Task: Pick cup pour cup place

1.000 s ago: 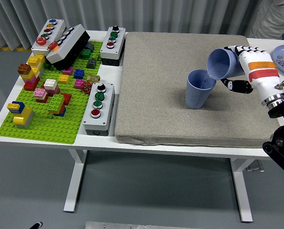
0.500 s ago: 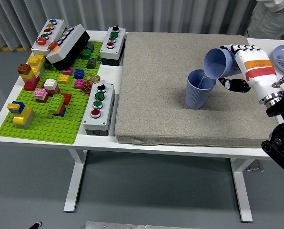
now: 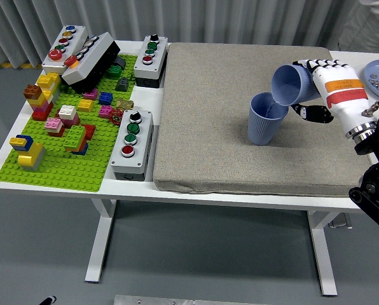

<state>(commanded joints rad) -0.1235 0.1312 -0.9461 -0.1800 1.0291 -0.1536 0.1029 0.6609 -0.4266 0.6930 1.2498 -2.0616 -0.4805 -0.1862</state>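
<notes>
Blue ribbed plastic cup (image 3: 264, 119) stands upright on the grey fabric mat (image 3: 208, 121) toward the mat's right edge, and a second blue plastic cup (image 3: 290, 84) is tipped on its side above it, mouth down-left over the standing cup's rim. The robot's white right hand (image 3: 324, 86) has its fingers clamped around the tilted cup (thumb underneath). At the white table's (image 3: 5, 173) left end lie a green brick baseplate (image 3: 62, 166) with coloured blocks and several grey button boxes (image 3: 132, 143).
</notes>
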